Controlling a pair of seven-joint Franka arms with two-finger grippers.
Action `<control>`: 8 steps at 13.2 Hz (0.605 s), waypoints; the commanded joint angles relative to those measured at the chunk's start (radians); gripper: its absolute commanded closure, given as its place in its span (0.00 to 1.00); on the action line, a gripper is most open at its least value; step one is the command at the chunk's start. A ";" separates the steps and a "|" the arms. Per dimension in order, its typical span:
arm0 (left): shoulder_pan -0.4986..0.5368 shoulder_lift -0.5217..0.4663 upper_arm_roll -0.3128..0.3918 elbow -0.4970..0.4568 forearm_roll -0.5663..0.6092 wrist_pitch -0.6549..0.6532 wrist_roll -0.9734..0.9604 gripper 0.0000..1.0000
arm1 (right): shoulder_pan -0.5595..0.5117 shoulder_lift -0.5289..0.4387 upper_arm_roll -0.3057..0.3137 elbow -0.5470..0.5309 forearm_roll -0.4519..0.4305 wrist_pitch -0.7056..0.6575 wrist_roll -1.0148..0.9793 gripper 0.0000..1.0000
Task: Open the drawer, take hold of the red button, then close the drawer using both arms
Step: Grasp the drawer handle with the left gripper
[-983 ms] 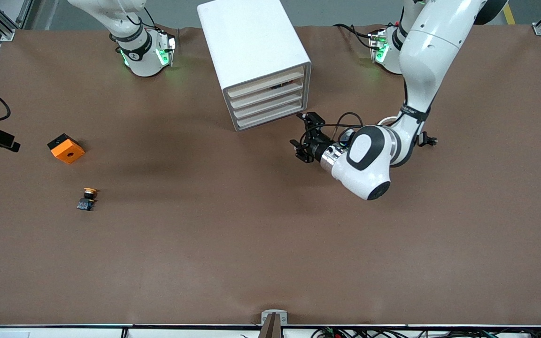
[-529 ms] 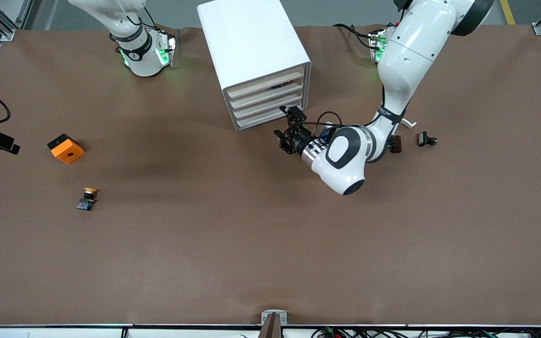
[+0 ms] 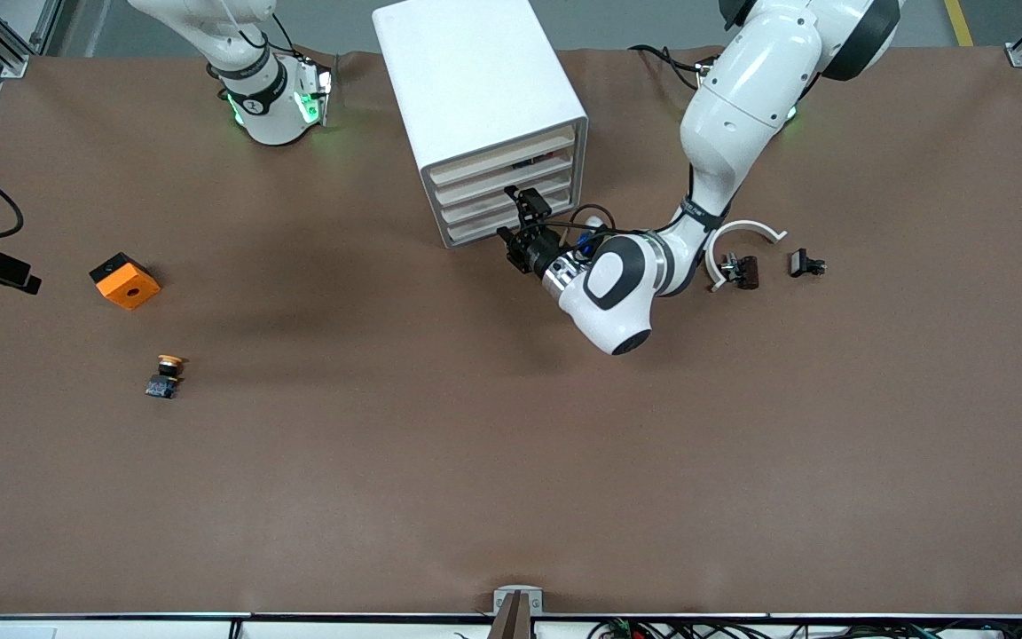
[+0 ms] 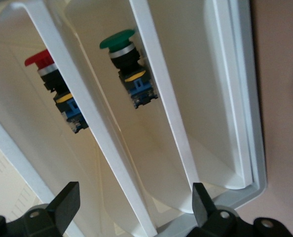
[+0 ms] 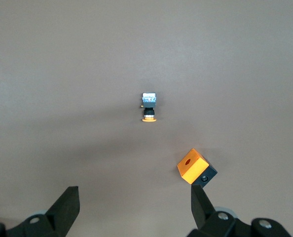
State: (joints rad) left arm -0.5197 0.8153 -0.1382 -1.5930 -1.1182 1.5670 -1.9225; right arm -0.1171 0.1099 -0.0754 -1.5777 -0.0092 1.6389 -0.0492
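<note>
The white cabinet [image 3: 475,80] stands between the two arm bases, and all four drawers look shut. The top drawer [image 3: 504,151] shows its beige-edged front. My left gripper [image 3: 518,224] is open and empty, close in front of the lower drawer fronts. In the left wrist view the open left gripper [image 4: 134,202] faces the drawer fronts. The red-capped button [image 4: 40,61] lies inside one tray. I cannot tell which drawer holds it. My right gripper [image 5: 134,205] is open and empty, high over the table's right-arm end, at the left edge of the front view.
A green-capped button [image 4: 118,42] lies in the tray beside the red one. A yellow-capped button [image 3: 165,373] [image 5: 149,108] and an orange cube [image 3: 124,280] [image 5: 196,169] lie at the right arm's end. A white curved piece [image 3: 746,232] and small black parts [image 3: 739,269] lie beside the left arm.
My left arm has swung its open gripper across the table up to the cabinet's drawer fronts. This uncovered the white curved piece. The right arm's base has not moved.
</note>
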 commanded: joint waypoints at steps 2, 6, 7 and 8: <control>-0.016 0.007 -0.001 0.024 -0.035 -0.054 -0.059 0.00 | -0.030 0.013 0.013 0.025 0.006 -0.007 -0.008 0.00; -0.014 0.005 0.000 0.022 -0.032 -0.074 -0.093 0.44 | -0.019 0.013 0.013 0.022 0.006 -0.010 0.008 0.00; -0.011 0.004 0.000 0.022 -0.032 -0.076 -0.093 0.48 | -0.018 0.014 0.013 0.021 0.006 -0.010 0.008 0.00; -0.010 0.004 0.000 0.022 -0.032 -0.076 -0.093 0.53 | -0.016 0.013 0.013 0.021 0.008 -0.010 0.011 0.00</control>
State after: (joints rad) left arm -0.5332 0.8153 -0.1387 -1.5844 -1.1344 1.5112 -1.9982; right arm -0.1268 0.1116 -0.0727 -1.5777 -0.0075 1.6388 -0.0482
